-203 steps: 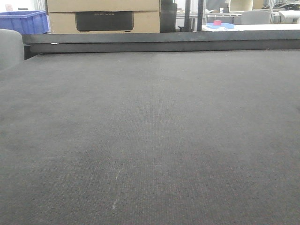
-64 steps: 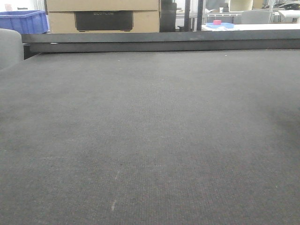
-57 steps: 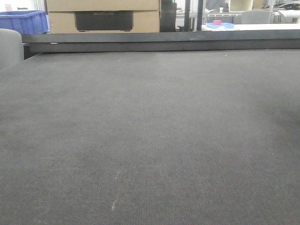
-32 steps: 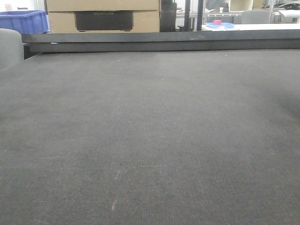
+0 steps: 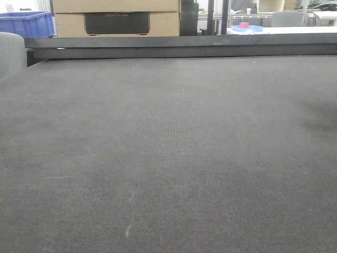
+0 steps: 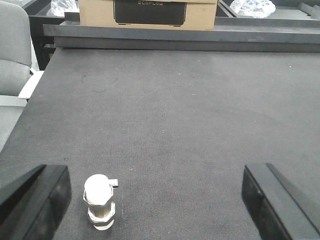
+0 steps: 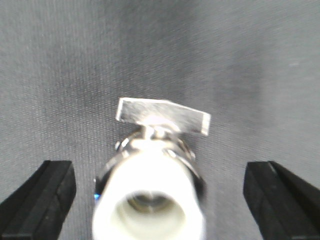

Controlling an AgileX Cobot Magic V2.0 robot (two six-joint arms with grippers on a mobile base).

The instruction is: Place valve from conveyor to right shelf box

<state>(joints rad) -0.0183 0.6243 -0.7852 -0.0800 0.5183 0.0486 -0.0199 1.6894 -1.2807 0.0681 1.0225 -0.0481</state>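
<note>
The valve (image 7: 150, 205) stands upright on the conveyor (image 7: 260, 55), centred between the spread fingers of the right end effector (image 7: 160, 167). The left end effector (image 6: 155, 172), also apart, has another valve off-centre, lower left.

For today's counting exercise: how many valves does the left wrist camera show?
1: a valve stands upright on the conveyor, bottom left. Others may lie outside the view.

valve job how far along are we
Done: nothing; the valve sits on the conveyor. In hand: the right tool is open with a finger on either side of the valve, not gripping. Left: close, lift, and carry it to the shelf box, which no view shows.
</note>
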